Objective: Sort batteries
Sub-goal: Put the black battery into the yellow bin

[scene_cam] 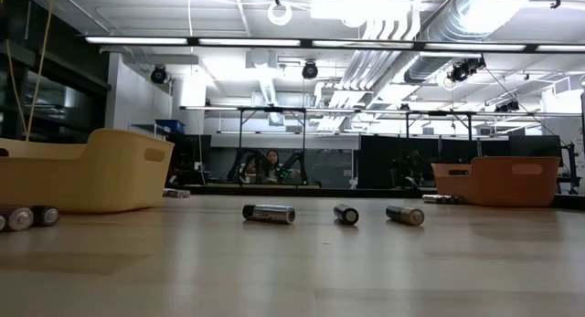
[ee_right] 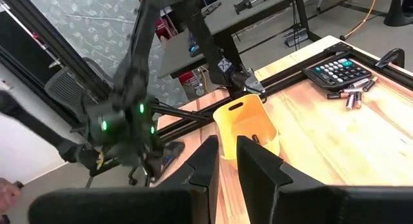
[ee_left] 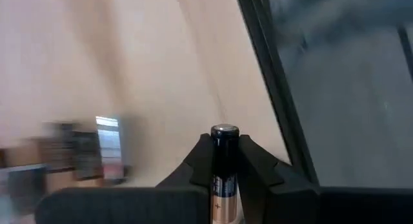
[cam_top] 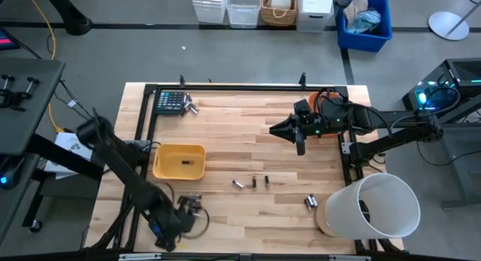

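My left gripper (cam_top: 192, 207) is over the table's near left part, shut on a dark battery with a coppery band (ee_left: 223, 161). Three batteries (cam_top: 253, 183) lie on their sides mid-table, and in the low view they are the batteries (scene_cam: 345, 214). A small group of batteries lies beside the white bucket. A few more batteries (cam_top: 190, 107) lie by the calculator (cam_top: 170, 101). The yellow bin (cam_top: 179, 162) holds one dark battery (cam_top: 187, 162). My right gripper (cam_top: 288, 132) hangs over the table's far right part, its fingers (ee_right: 226, 146) narrowly open and empty. My left gripper pinches the battery between its two fingers by the dark upper body (ee_left: 224, 150). The battery lies along the fingers, and its silvery end cap (ee_left: 224, 129) sticks out just past the fingertips. It is lifted clear of the table.
A white bucket (cam_top: 376, 207) lies at the near right corner. An orange bin (cam_top: 325, 101) sits under the right arm at the far right. A black frame rail (cam_top: 248, 87) runs along the table's edges. Bare wood lies between the yellow bin and the right arm.
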Available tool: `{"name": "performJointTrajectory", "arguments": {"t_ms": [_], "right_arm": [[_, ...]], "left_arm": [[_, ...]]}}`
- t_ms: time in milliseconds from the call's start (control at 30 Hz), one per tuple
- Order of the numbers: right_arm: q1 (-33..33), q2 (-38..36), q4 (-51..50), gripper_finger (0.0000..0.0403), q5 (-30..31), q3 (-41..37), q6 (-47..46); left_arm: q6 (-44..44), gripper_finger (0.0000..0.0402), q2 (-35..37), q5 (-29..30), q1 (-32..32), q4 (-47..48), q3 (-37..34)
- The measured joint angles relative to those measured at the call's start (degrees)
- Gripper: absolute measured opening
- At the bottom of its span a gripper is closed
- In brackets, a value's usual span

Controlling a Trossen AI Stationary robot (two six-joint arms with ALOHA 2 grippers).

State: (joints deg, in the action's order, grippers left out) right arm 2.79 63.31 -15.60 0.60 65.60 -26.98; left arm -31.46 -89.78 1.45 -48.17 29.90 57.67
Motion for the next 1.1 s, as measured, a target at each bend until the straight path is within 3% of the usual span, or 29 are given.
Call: {"name": "performJointTrajectory", "arguments": {"t_ms": [200, 267, 333, 467, 667, 833, 967, 1100], "right_arm": [[-0.16, 0.0, -0.03, 0.0051, 0.02, 0.0, 0.0], [-0.15, 0.0, -0.02, 0.0051, 0.02, 0.0, 0.01], [-0.15, 0.0, -0.04, 0.0051, 0.02, 0.0, 0.3], [-0.15, 0.0, -0.04, 0.0051, 0.06, 0.0, 0.37], [-0.15, 0.0, -0.04, 0.0051, 0.06, 0.0, 0.42], [-0.15, 0.0, 0.02, 0.0051, 3.16, 0.0, 0.44], [-0.72, 0.0, 0.7, 0.0051, 8.71, 0.0, 0.03], [-3.85, 0.0, 1.42, 0.0051, 11.63, 0.0, 0.05]], "left_arm": [[-2.54, 0.0026, 16.59, 27.23, 4.65, 15.13, 0.09], [-3.36, 0.0026, 20.17, 32.44, 8.42, 22.28, 0.04], [-3.31, 0.0026, 22.4, 31.55, 13.41, 26.68, -0.4], [-0.82, 0.0031, 23.33, 22.18, 22.94, 27.63, -5.0], [6.39, 0.0144, 19.47, 16.08, 30.69, 25.37, -8.41], [10.95, 0.0227, 16.49, 14.37, 37.63, 29.66, -4.14], [12.73, 0.0253, 16.22, 18.27, 50.68, 32.06, 1.37], [16.51, 0.0252, 15.24, 16.31, 69.75, 26.15, 4.92]]}}
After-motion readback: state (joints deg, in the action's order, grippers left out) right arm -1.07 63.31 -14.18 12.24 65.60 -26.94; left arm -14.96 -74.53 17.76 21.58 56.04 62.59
